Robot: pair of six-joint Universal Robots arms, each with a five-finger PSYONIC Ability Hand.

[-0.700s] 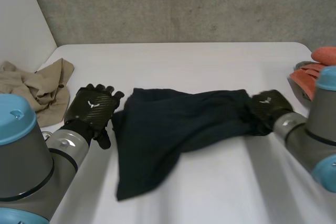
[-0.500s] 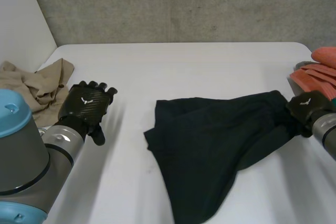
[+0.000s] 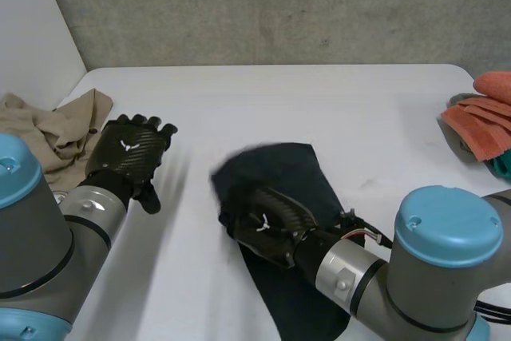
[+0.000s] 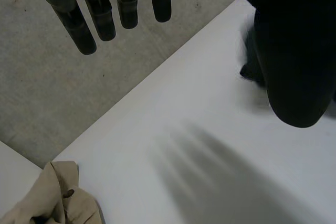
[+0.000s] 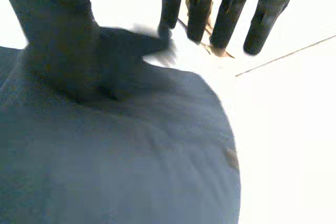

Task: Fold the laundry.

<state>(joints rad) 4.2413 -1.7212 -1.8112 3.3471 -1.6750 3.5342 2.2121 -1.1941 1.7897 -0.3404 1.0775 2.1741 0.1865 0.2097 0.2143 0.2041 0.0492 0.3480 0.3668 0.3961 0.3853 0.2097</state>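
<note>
A dark navy cloth lies doubled over itself a little right of the table's middle. My right hand rests on its left part, reaching in from the right. In the right wrist view the fingers are straight, the thumb stands apart from them, and the cloth spreads under the palm with a blurred flap at the fingertips. My left hand hovers over bare table to the left of the cloth, apart from it. In its wrist view its fingers are straight and empty, and the cloth lies off to the side.
A crumpled beige garment sits at the table's left edge and lies to the left of the left hand as the beige garment. Folded orange cloths are stacked at the right edge. A grey wall runs behind the white table.
My right hand swept from the far right to the left, carrying the cloth's end over the rest, so the cloth now lies doubled. The left hand barely moved.
</note>
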